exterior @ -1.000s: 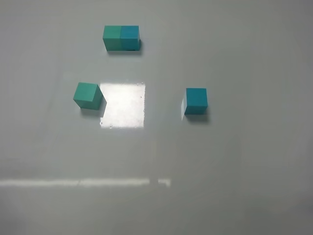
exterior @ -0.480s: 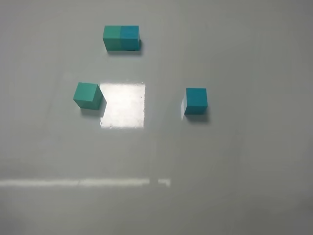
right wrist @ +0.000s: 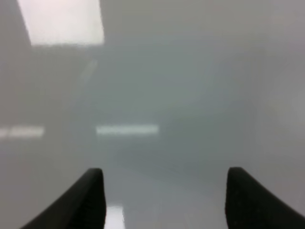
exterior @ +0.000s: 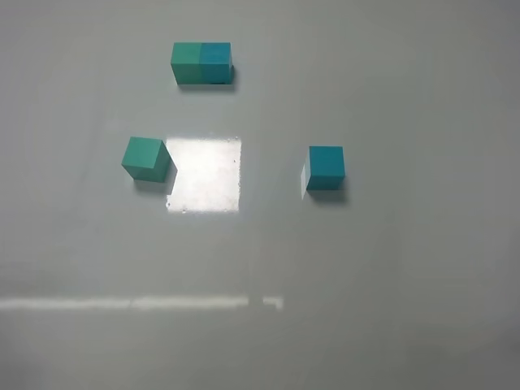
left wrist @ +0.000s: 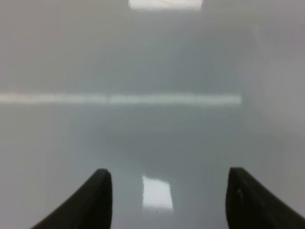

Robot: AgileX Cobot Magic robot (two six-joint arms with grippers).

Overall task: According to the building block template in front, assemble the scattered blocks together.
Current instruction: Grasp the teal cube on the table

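Note:
In the exterior high view the building block template (exterior: pixel 201 62) lies at the back: a teal-green cube and a cyan-blue cube flush side by side. The loose teal-green cube (exterior: pixel 145 158) sits left of centre, turned slightly. The loose cyan-blue cube (exterior: pixel 326 167) sits right of centre. Neither arm shows in that view. The left gripper (left wrist: pixel 167 179) is open and empty over bare table in the left wrist view. The right gripper (right wrist: pixel 164 179) is open and empty over bare table in the right wrist view. No block shows in either wrist view.
The grey glossy table (exterior: pixel 260 260) carries a bright square light reflection (exterior: pixel 204 174) between the two loose cubes and a thin bright streak (exterior: pixel 138 303) nearer the front.

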